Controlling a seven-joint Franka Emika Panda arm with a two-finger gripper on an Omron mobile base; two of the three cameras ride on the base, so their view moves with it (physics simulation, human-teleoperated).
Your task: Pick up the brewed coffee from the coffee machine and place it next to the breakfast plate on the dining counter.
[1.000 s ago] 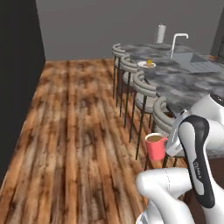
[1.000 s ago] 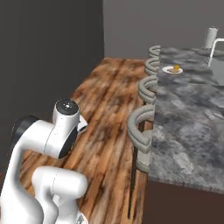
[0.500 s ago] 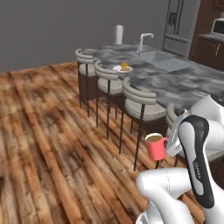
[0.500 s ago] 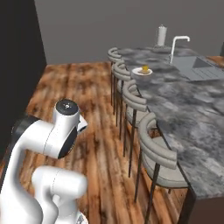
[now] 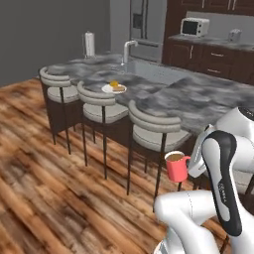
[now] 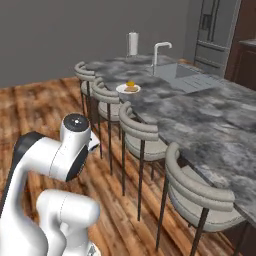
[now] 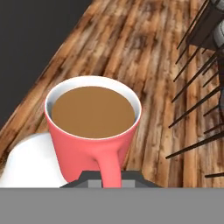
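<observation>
The brewed coffee, a small red mug (image 5: 176, 166) full of brown liquid, hangs in the air over the wood floor beside my white arm. My gripper (image 5: 191, 165) is shut on its handle; in the hand view the mug (image 7: 93, 126) sits close up with the handle running down into the gripper (image 7: 107, 178). The breakfast plate (image 5: 114, 88) with toast and a yellow piece lies on the dining counter (image 5: 198, 99), well beyond the mug, by the second stool. From the right the plate (image 6: 129, 88) sits left of the sink (image 6: 187, 77). The coffee machine is out of view.
Several cushioned stools (image 5: 154, 134) (image 6: 142, 137) line the counter's near side between me and the top. A tall tap (image 6: 159, 50) and a paper towel roll (image 6: 132, 44) stand at the far end. Behind are a fridge (image 5: 146, 25) and white microwave (image 5: 194, 27).
Both base views have swung as the base drives and turns; the counter and stools now show more side-on. The mug stays held in the same place beside the arm.
</observation>
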